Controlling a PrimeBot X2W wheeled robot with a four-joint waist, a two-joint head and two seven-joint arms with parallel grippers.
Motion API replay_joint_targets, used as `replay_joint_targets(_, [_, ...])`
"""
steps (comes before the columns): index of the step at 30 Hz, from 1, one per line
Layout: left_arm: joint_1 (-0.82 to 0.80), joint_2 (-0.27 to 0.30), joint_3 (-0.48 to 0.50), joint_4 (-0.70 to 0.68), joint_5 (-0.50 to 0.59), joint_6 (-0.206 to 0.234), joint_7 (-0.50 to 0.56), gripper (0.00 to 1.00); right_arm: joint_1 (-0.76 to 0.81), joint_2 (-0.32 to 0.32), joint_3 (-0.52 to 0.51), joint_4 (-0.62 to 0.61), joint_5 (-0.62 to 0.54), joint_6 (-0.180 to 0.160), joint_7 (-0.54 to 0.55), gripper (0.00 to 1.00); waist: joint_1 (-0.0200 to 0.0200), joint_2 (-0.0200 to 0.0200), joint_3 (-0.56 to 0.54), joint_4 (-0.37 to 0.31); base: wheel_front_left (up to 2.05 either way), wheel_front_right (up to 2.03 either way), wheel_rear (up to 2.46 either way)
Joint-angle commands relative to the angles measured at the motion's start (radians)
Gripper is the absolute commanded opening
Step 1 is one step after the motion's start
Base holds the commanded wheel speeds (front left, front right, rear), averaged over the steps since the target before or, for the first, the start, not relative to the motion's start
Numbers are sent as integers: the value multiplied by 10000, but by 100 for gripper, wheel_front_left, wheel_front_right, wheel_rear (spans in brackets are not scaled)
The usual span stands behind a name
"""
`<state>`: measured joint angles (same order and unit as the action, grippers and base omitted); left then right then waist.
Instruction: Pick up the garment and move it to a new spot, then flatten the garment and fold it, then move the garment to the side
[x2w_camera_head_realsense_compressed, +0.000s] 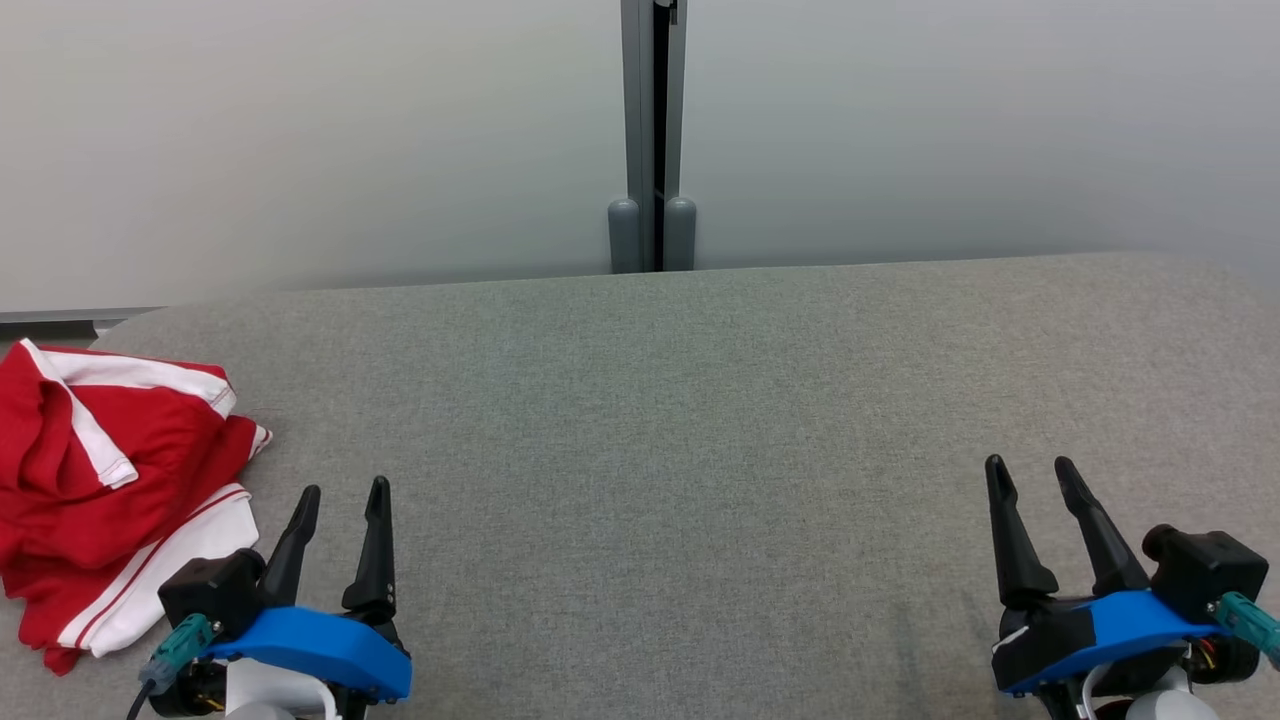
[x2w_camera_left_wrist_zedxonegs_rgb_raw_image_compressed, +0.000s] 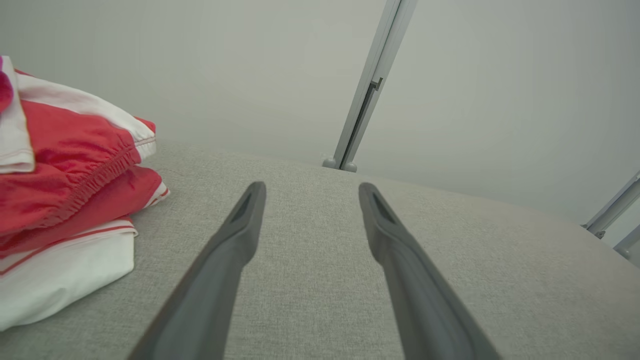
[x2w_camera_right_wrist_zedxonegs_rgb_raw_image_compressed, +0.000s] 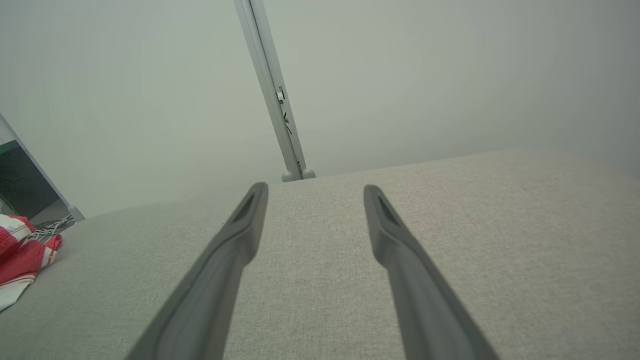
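Observation:
The garment is a red piece with white bands, lying bunched at the left edge of the grey fabric table. In the left wrist view the garment fills the left side, its elastic hem showing. The right wrist view catches the garment far off at the left. My left gripper stands open just right of the garment, not touching it, nothing between its fingers. My right gripper is open over the table's near right, its fingers bare.
A pale wall with a grey vertical post stands behind the table's far edge. The table's left corner is rounded, close to the garment. A dark panel and some cables lie beyond the left end.

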<state>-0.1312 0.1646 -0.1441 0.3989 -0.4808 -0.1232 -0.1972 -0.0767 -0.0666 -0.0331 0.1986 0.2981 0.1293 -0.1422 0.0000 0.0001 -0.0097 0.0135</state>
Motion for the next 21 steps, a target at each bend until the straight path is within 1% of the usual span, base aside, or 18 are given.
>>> replay_joint_targets(1, [-219, 96, -49, 27, 202, -10, -97, 100, 18, 18, 11, -34, -220, 21, -81, 100, 0, -1, 1, 4, 0, 0, 0])
replay_joint_targets(21, [-294, 174, -244, 563, 1428, -10, -489, 100, 37, 122, 56, 254, -1376, 15, -308, 100, 0, -1, 19, 23, 0, 0, 0])
